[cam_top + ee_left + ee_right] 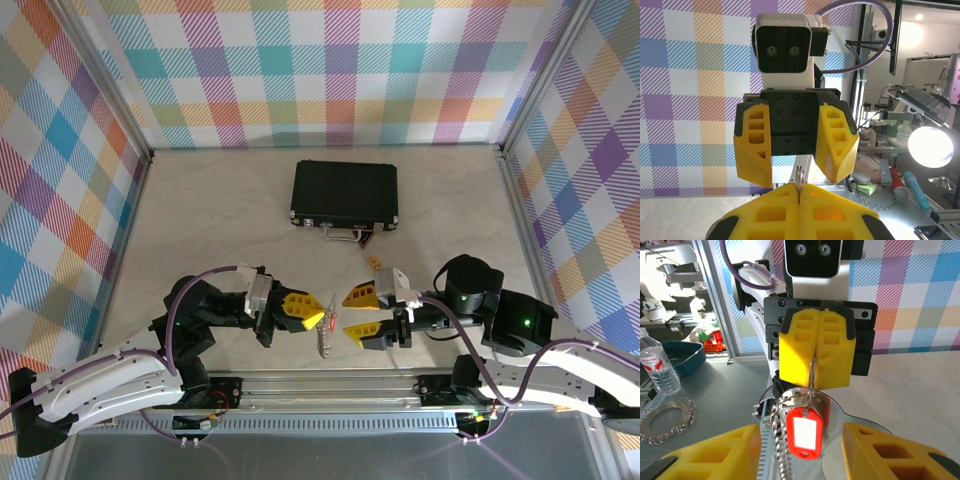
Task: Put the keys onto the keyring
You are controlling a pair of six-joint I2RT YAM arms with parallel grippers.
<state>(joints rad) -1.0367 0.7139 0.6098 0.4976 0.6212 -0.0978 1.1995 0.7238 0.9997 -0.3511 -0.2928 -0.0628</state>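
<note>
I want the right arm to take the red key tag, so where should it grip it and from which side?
Probably the lower half of the red key tag, pinched across its long side edges. It hangs upright, flat face toward the open right tool, under the shut left tool, with metal rings crowding its top. Come straight in from the right arm's side.

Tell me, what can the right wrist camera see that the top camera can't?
Right wrist view, not the top one: the white label on the red key tag, plus a water bottle and a teal bowl off to the side. Top view, not the right wrist one: the black case and the little yellow-orange tag. Both: the left gripper shut on a thin metal loop with the red tag hanging under it, and the right gripper open.
</note>
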